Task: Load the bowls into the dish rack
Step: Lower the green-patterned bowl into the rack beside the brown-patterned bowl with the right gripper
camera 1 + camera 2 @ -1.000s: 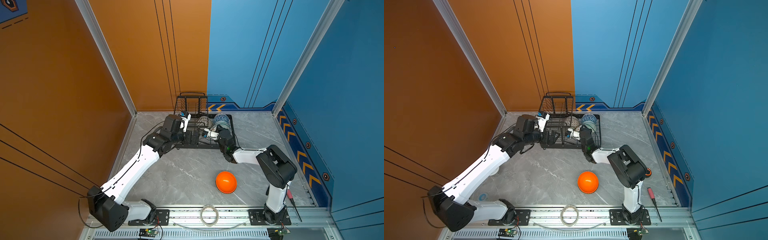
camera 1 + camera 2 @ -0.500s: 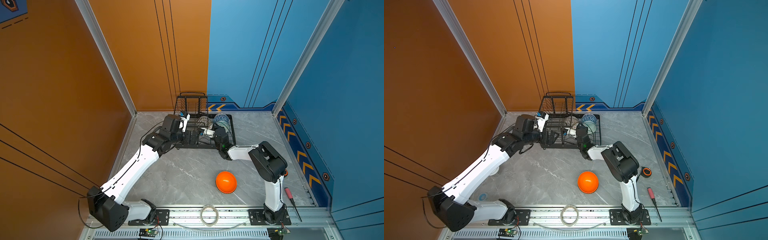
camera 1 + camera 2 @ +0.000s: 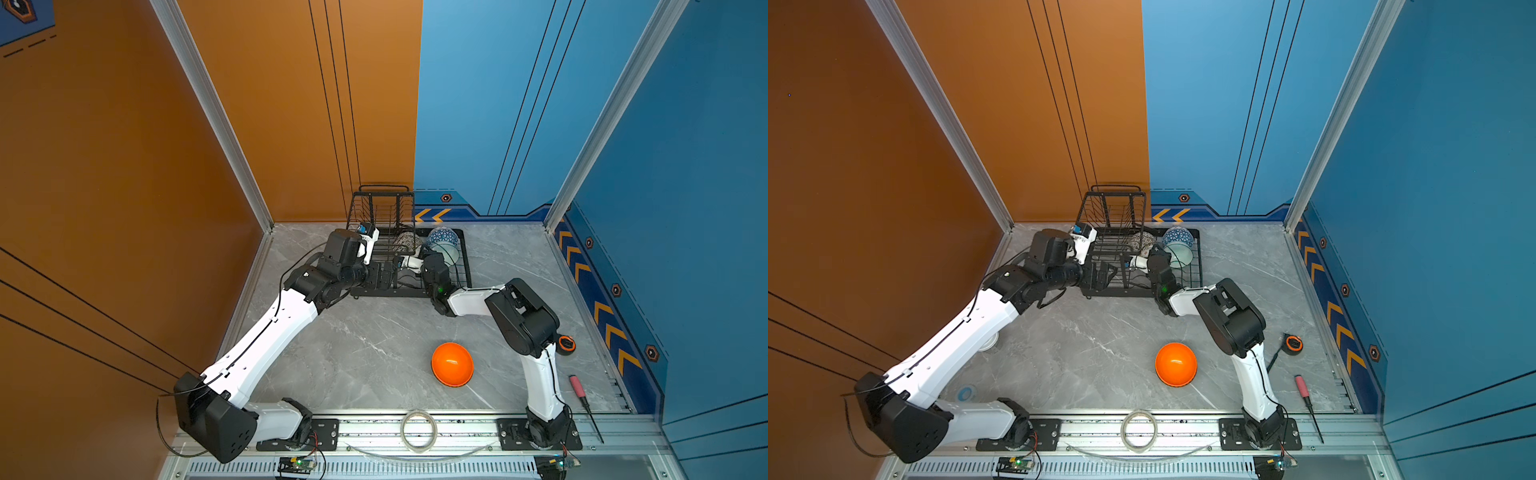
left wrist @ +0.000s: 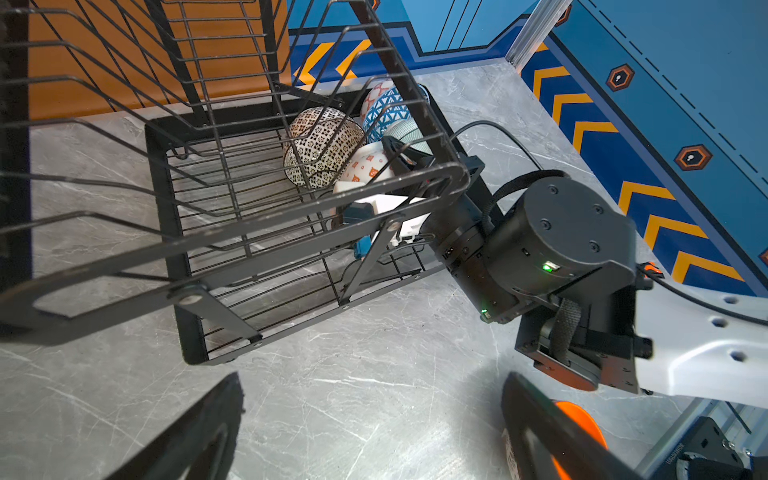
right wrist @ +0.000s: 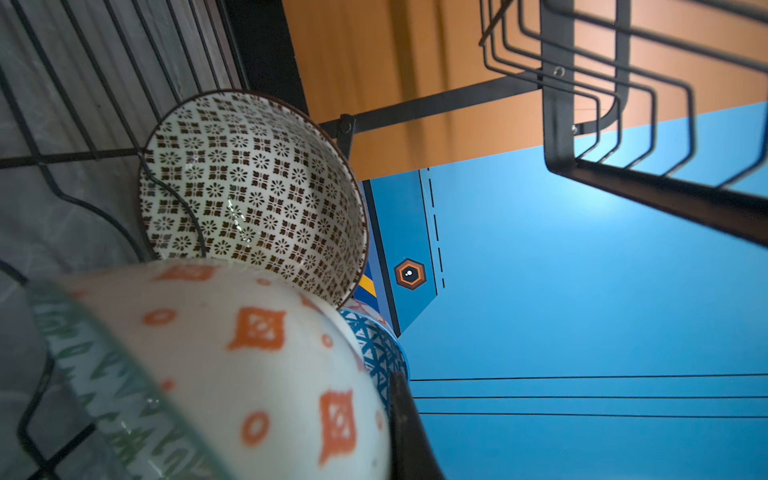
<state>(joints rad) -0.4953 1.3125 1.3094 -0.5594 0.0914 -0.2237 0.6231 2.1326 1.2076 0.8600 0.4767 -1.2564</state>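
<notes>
Right claw (image 4: pixel 401 156) is pinched shut on the rim of the white bowl with orange marks (image 4: pixel 365 166), tipped on its side. Its arm (image 3: pixel 469 297) bends low into the bottom tray of the dish rack (image 3: pixel 395 294). Next to the claw lean the lattice bowl (image 4: pixel 320 145) and the blue bowl (image 4: pixel 386 112). Well in front of the rack, the orange bowl (image 3: pixel 452 364) sits on the table (image 3: pixel 374 340). Left claw (image 4: pixel 374 384) is wide open and empty, just outside the rack.

The dish rack (image 3: pixel 390 293) sits upper middle in both top views, at the back of the desk (image 3: pixel 365 340). Its lower tray holds bowls (image 3: pixel 444 240) on the right, the front bowl (image 4: pixel 368 166) against them. A lone bowl (image 3: pixel 452 364) lies on the desk lower right of centre, a tape ring (image 3: pixel 418 430) below it.
</notes>
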